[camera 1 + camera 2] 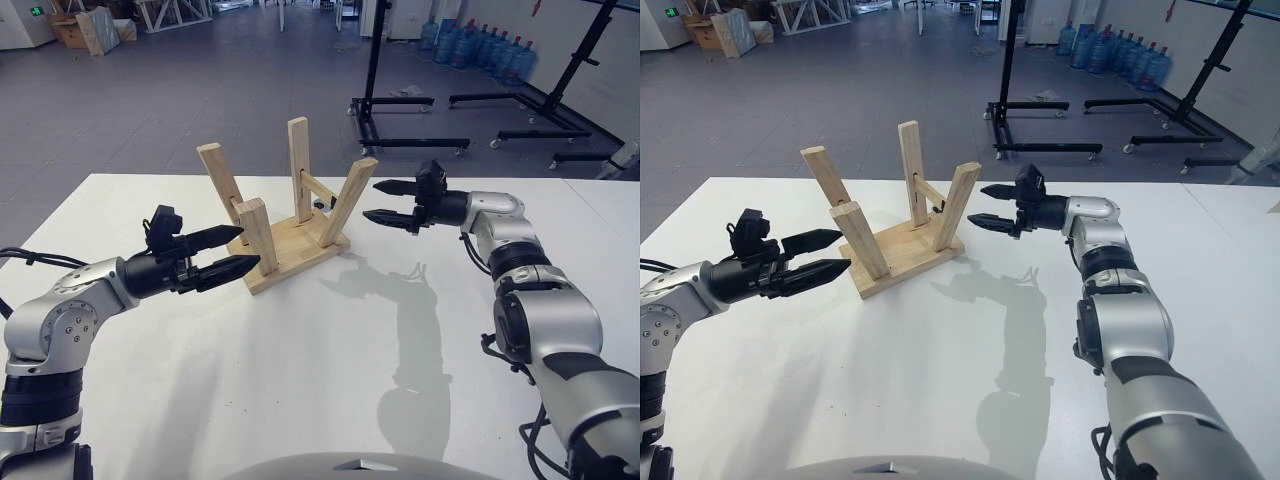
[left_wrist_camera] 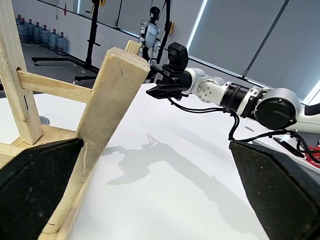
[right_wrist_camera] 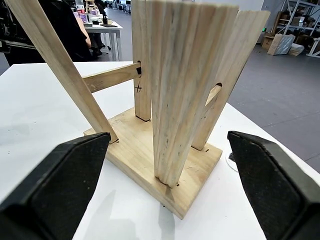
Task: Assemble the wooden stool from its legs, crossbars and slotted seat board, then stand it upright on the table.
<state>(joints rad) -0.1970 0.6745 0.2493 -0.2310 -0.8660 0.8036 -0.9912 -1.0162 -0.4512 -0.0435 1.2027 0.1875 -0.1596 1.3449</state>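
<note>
The wooden stool [image 1: 290,215] lies upside down on the white table [image 1: 300,380], its seat board [image 1: 305,252] flat and its legs pointing up. A crossbar [image 1: 318,188] joins the back leg to the right one. My left gripper [image 1: 251,246] is open at the near leg [image 1: 258,235]; in the left wrist view that leg [image 2: 107,100] stands close beside one finger [image 2: 35,190]. My right gripper [image 1: 370,200] is open, its tips just short of the right leg [image 1: 352,198]. In the right wrist view this leg [image 3: 185,85] sits centred ahead of the open fingers [image 3: 60,185].
Bare white table spreads in front of the stool and to both sides. The table's far edge [image 1: 480,178] runs just behind the stool. Black metal stands [image 1: 400,120] and water bottles [image 1: 480,45] are on the floor beyond.
</note>
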